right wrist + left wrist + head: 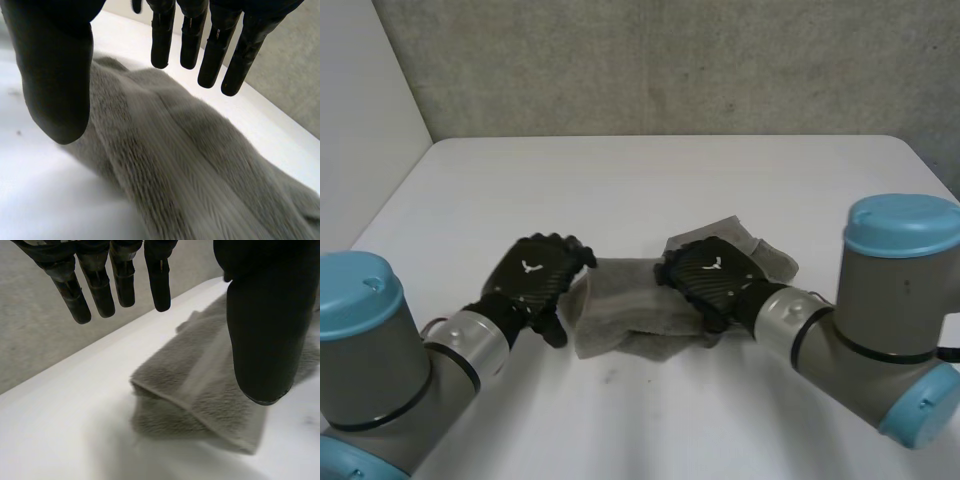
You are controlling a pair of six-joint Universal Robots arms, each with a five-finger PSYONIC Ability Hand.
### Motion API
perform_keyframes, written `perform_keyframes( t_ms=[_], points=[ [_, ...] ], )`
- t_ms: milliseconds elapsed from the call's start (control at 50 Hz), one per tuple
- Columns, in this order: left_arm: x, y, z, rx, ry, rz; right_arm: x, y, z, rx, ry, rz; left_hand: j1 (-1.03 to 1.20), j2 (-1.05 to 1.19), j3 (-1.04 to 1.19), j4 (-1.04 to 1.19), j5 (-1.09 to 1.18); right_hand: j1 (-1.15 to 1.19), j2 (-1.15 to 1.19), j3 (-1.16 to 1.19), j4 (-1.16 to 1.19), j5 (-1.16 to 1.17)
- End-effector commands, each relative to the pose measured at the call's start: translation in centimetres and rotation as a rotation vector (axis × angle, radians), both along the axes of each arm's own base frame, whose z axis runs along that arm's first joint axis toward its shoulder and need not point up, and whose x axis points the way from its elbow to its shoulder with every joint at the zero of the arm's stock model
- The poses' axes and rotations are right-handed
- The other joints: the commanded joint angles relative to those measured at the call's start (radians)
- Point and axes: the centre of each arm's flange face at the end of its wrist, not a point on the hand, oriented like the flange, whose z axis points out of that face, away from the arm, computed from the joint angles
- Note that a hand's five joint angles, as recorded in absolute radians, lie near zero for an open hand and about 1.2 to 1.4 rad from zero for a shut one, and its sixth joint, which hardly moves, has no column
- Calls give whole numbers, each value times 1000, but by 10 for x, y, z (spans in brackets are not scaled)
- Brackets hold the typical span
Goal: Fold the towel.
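A grey towel [625,315] lies folded and a little rumpled in the middle of the white table [620,180]. My left hand [535,280] hovers at the towel's left end, fingers [100,290] straight and apart from the thumb [265,335], holding nothing. The towel [200,390] shows a folded edge under that palm. My right hand [710,278] is over the towel's right half, its fingers [200,45] straight and thumb [57,85] spread above the towel [190,170]. Both hands are open.
A grey wall [670,60] stands behind the table's far edge. Bare tabletop stretches beyond the towel and in front of it. My two arms [380,360] come in from the near corners.
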Motion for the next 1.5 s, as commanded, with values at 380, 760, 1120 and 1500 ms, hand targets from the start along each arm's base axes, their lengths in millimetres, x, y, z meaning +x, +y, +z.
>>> perform_keyframes(
  t_ms=[380,760,1120,1500],
  points=[
    [39,-54,-6,2,-14,216,92,38,-41,-72,51,89,-68,27,25,24,32,130,122,118,110,133],
    [39,-50,-8,8,-18,211,103,25,-56,-146,98,88,-68,27,25,24,32,230,222,218,211,233],
    [35,-45,-10,17,-24,190,107,20,-14,-204,10,69,-65,30,28,27,35,966,958,954,946,968],
    [17,-50,2,-25,15,155,24,23,76,-94,-7,-6,-80,15,13,12,20,966,958,954,946,968]
  ],
)
